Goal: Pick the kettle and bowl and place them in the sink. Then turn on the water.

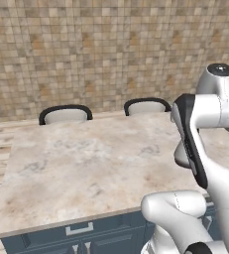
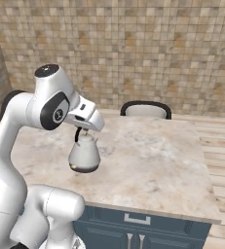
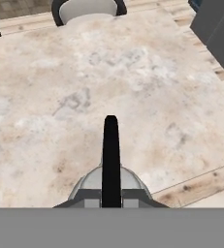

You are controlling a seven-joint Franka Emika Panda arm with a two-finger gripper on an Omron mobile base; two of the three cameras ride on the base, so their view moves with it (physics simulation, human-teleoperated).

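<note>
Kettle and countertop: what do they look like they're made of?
Kettle: likely brushed metal, given its silvery-grey body with a dull sheen; its thin handle is matte black, possibly plastic. Countertop: looks like polished marble or similar stone, beige with mottled grey-brown veining.

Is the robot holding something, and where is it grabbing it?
Yes. The gripper holds the kettle by the top of its thin black handle, hanging above the counter.

A home kitchen, rendered. A pale marbled stone worktop (image 1: 86, 163) forms an island over dark blue cabinet fronts (image 2: 148, 228) with silver handles (image 1: 80, 228). Behind it runs a wall of small brown and tan mosaic tiles (image 1: 96, 49). Two black-framed stools with grey seats (image 1: 65, 114) stand at the far edge, on a light wooden plank floor (image 2: 216, 141).
</note>
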